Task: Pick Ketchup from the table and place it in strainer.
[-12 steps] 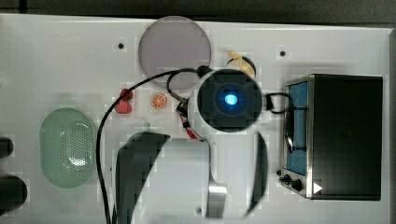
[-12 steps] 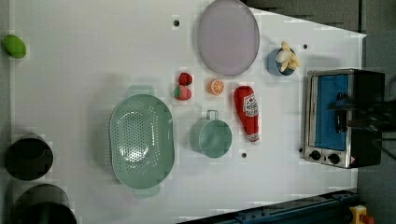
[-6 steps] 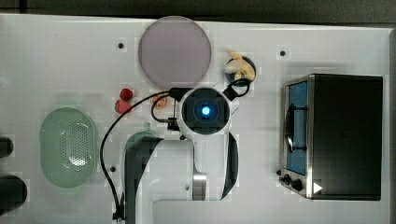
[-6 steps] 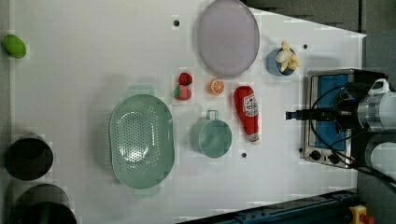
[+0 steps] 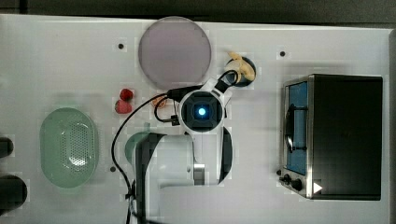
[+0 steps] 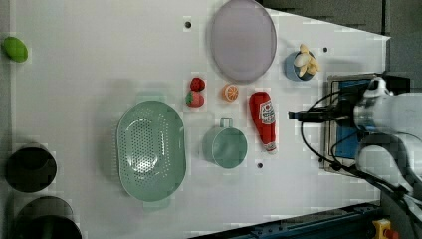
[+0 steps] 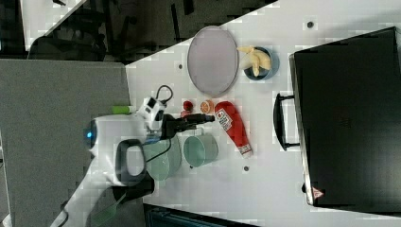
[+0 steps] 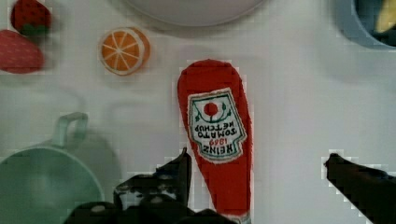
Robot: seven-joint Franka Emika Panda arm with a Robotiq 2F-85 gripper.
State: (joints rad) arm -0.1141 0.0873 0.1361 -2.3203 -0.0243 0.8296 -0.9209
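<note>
The white arm (image 5: 187, 163) rises over the bench (image 5: 70, 56) middle, between the pale green strainer (image 5: 68, 147) at the top view's left and the dark oven (image 5: 345, 135) at its right

Since the earlier frames, your white robot arm (image 5: 187, 158) has lowered its tool (image 8: 254, 172) over the slim red squeeze Ketchup bottle (image 6: 263, 121). In the top view, the round teal-green cup (image 5: 135, 142) is now largely covered.
</note>
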